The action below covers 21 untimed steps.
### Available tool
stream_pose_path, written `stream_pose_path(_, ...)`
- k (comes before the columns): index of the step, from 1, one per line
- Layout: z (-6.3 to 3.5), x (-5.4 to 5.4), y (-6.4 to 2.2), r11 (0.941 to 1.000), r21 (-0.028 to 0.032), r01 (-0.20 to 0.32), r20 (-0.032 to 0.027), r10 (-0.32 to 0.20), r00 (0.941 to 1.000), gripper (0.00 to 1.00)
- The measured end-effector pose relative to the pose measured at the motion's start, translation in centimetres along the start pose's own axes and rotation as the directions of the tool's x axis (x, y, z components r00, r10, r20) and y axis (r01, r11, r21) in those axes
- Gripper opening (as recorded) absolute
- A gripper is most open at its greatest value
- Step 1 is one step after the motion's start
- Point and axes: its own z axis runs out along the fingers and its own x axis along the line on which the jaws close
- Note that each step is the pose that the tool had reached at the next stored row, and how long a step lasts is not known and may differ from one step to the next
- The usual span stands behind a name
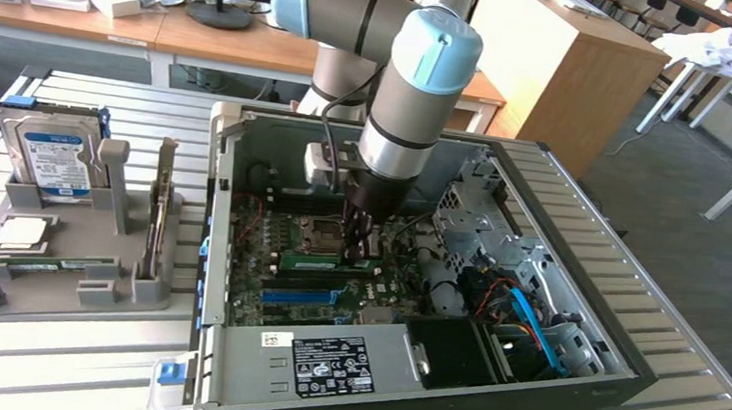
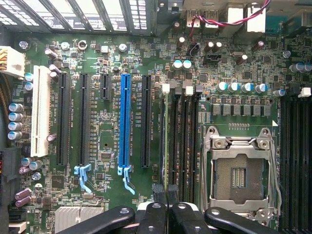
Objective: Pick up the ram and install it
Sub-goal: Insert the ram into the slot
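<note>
**Square and straight down**

Press vertically with the pincer (image 1: 360, 255), clamped shut on the ram (image 1: 319, 262) midway across the motherboard (image 1: 285, 291). Match it to the black memory slots (image 2: 183, 141) beside the processor socket (image 2: 239, 175). Read slot alignment from the wrist view; take height, tilt and the parts tray (image 1: 63, 290), at the exterior view's left, from the exterior view.

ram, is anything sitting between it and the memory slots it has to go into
Nothing visible. The ram is down at the memory slots, right under the shut gripper; the slots beside it look empty and no cable crosses them.
</note>
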Motion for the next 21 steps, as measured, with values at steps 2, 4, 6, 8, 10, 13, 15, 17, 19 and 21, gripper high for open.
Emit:
stream_pose_path(2,0.00,0.00,0.00,1.0000,0.0000,0.000,0.0001,0.000,1.0000,0.11)
stream_pose_path(4,0.00,0.00,0.00,1.0000,0.0000,0.000,0.0000,0.000,1.0000,0.11)
stream_pose_path(6,0.09,0.00,-0.01,1.0000,0.0001,0.000,0.0003,0.000,1.0000,0.11)
stream_pose_path(8,0.21,0.00,-0.01,1.0000,0.0000,0.000,0.0001,0.000,1.0000,0.11)
stream_pose_path(10,0.31,0.01,-0.01,1.0000,-0.0001,0.000,0.0000,0.000,1.0000,0.11)
stream_pose_path(13,0.49,0.01,-0.01,1.0000,-0.0001,0.000,-0.0001,0.000,1.0000,0.11)
stream_pose_path(15,0.54,0.02,-0.02,1.0000,-0.0001,0.000,-0.0002,0.000,1.0000,0.11)
stream_pose_path(17,0.54,0.01,-0.02,1.0000,-0.0001,0.000,-0.0002,0.000,1.0000,0.11)
stream_pose_path(19,0.55,0.01,-0.02,1.0000,-0.0001,0.000,0.0000,0.000,1.0000,0.11)
stream_pose_path(21,0.55,0.01,-0.02,1.0000,0.0000,0.000,0.0001,0.000,1.0000,0.12)
